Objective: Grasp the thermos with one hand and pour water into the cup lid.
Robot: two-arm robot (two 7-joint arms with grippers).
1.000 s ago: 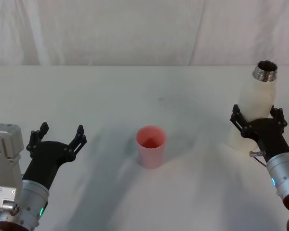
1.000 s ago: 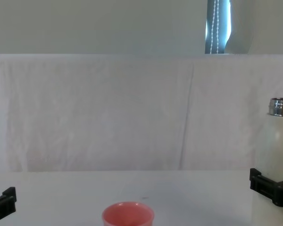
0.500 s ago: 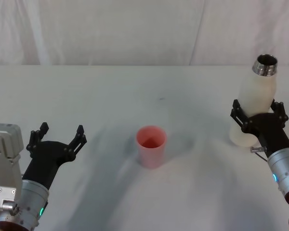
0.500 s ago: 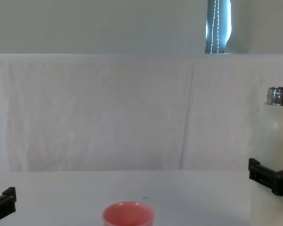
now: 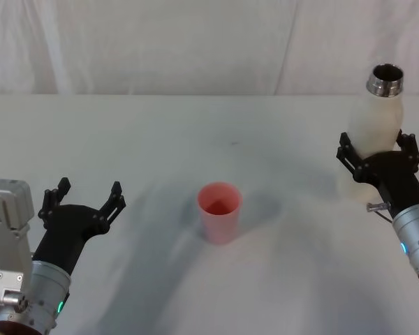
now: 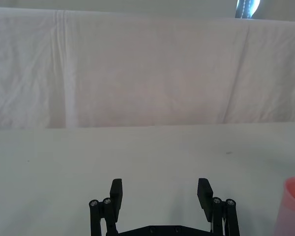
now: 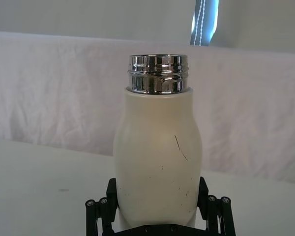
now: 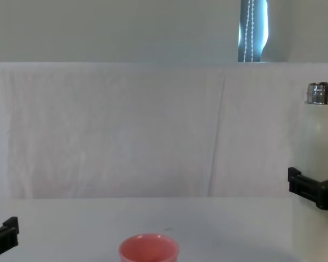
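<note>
my right end effector [image 5: 377,155] grips the thermos [image 5: 374,118] upright. i should carry it level toward the cup lid [image 5: 218,211], then tilt slowly. left end effector [image 5: 83,202] idles wide open.

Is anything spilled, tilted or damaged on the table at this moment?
Nothing stands out. The thermos sits upright in the right end effector, bearing only faint scuffs. The cup lid stands upright on a dry table. The left end effector waits open.

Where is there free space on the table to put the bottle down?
Bare table lies between the pink cup and the thermos in the right gripper, and behind the cup up to the white backdrop. The near left is taken by the open left gripper.
</note>
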